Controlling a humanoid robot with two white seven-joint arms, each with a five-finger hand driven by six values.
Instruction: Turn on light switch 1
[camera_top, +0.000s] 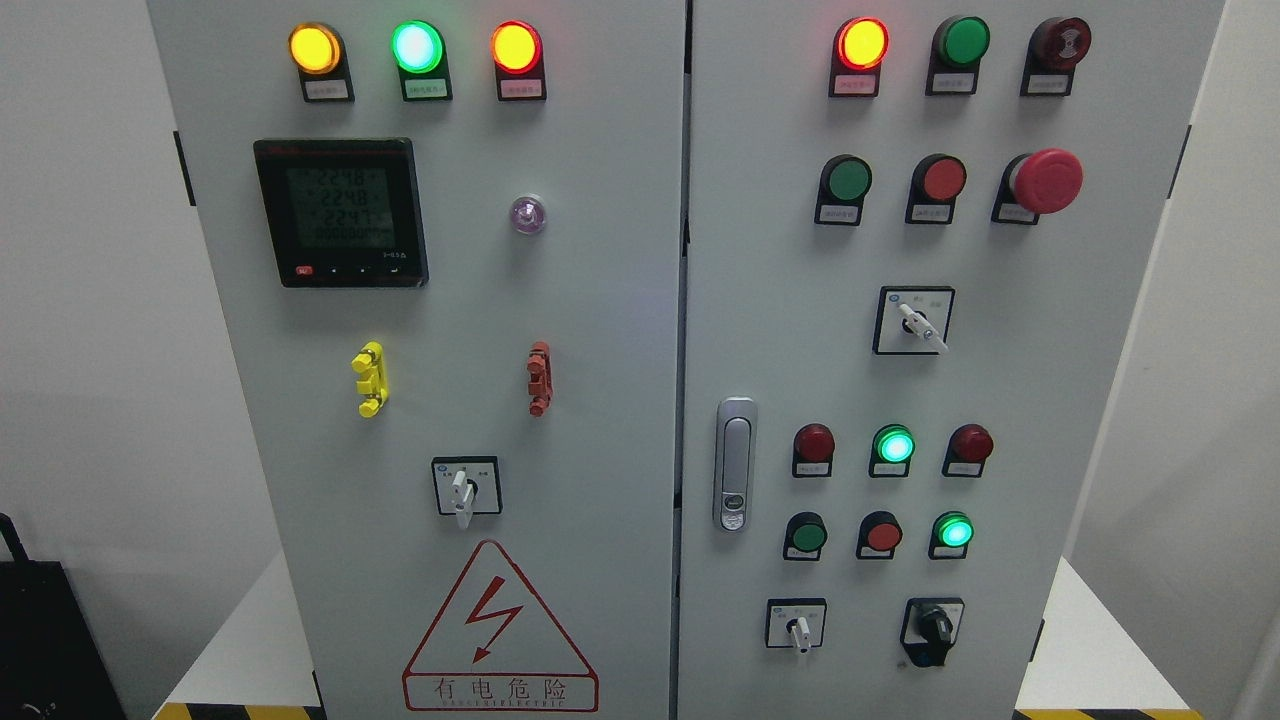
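Across the head view stands a grey two-door cabinet (600, 400), and neither robot hand shows, so the state of the fingers cannot be told. On the left door, the top row holds a lit yellow lamp (314, 48), a lit green lamp (416, 46) and a lit red lamp (516, 47). Below them sits a black meter (340, 212) with a dim green display, and to its right a small clear lamp (527, 214). Lower down are a yellow clip (369, 379) and a red clip (539, 378), well apart, and under them a white-handled switch (464, 488) pointing down, just above a red danger triangle (499, 630). On the right door, a lit red lamp (862, 44) starts the top row, beside an unlit green one (961, 41). A red mushroom button (1045, 181) ends the second row. A rotary switch (915, 321) sits mid-door, its handle tilted to the lower right. Near the door's left edge is a chrome latch (735, 464). Two green lights glow among the lower buttons (894, 445). At the bottom are a white selector (797, 626) and a black knob (933, 626). Which one is light switch 1 cannot be told; the labels are too small to read.
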